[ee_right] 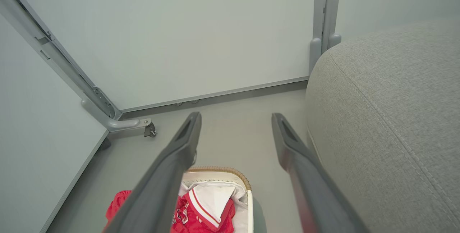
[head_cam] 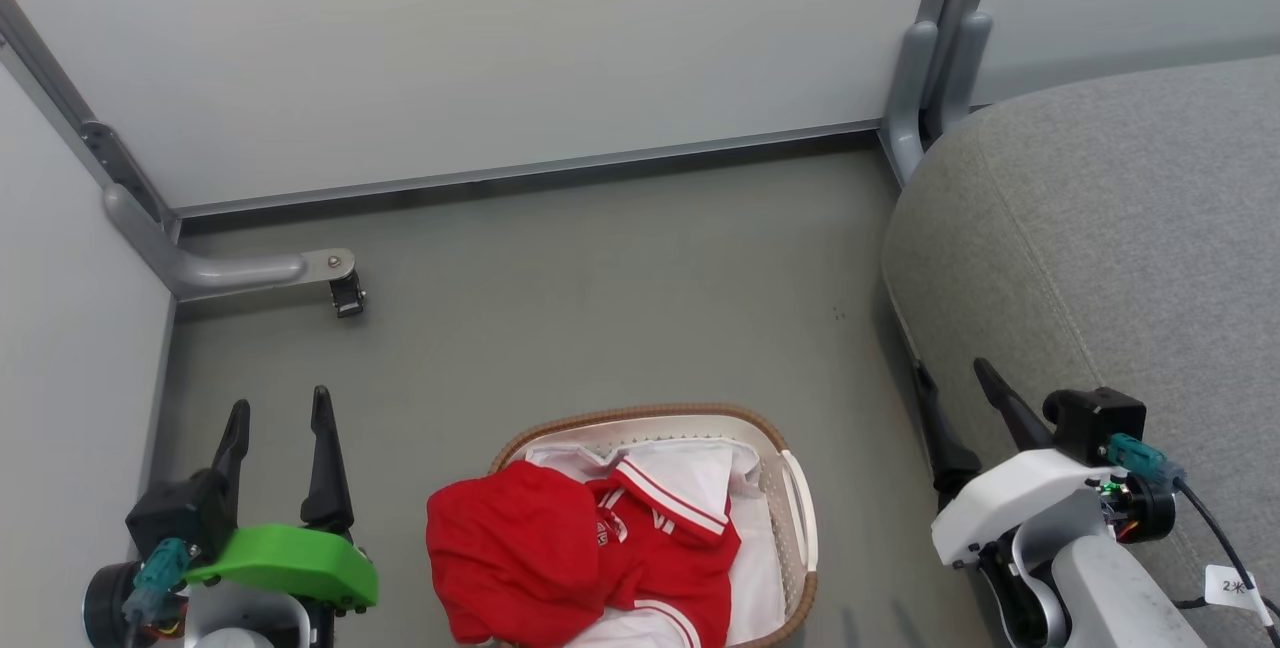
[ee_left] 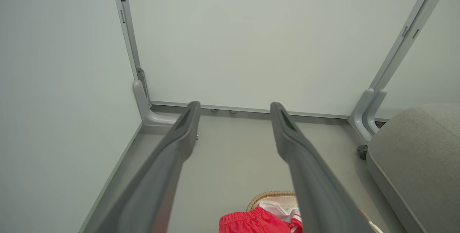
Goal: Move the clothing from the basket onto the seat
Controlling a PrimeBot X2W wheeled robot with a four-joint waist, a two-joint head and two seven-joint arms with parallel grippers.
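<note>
Nearest the robot, the left gripper (head_cam: pixel 278 413) is held at the lower left with its two dark fingers spread wide and nothing between them. The right gripper (head_cam: pixel 952 373) is held likewise at the lower right, wide and empty. Its tips are seen in front of the seat's left flank, and whether they touch it cannot be told. Both are judged to be parked clear of the load so that a reach can be begun from either side. No grasp has yet been made.

Between them, the basket (head_cam: pixel 640 415) is stood on the floor (head_cam: pixel 600 268), toward its near edge and apart from the seat. The clothing (head_cam: pixel 560 548) is heaped inside it over a white liner sheet (head_cam: pixel 760 568). One red piece is draped out over the basket's left rim, and a piece with striped trim is laid uppermost. The overhanging piece is judged the readier pick, being loose and nearer the left gripper.

Further off, the seat (head_cam: pixel 1100 248) is set along the floor's right edge, with none of the clothing seen on it.

Farthest, the floor's far edge is closed by a wall panel (head_cam: pixel 500 48), with a castor bracket (head_cam: pixel 345 293) at the far left corner and a frame post (head_cam: pixel 925 78) at the far right.
</note>
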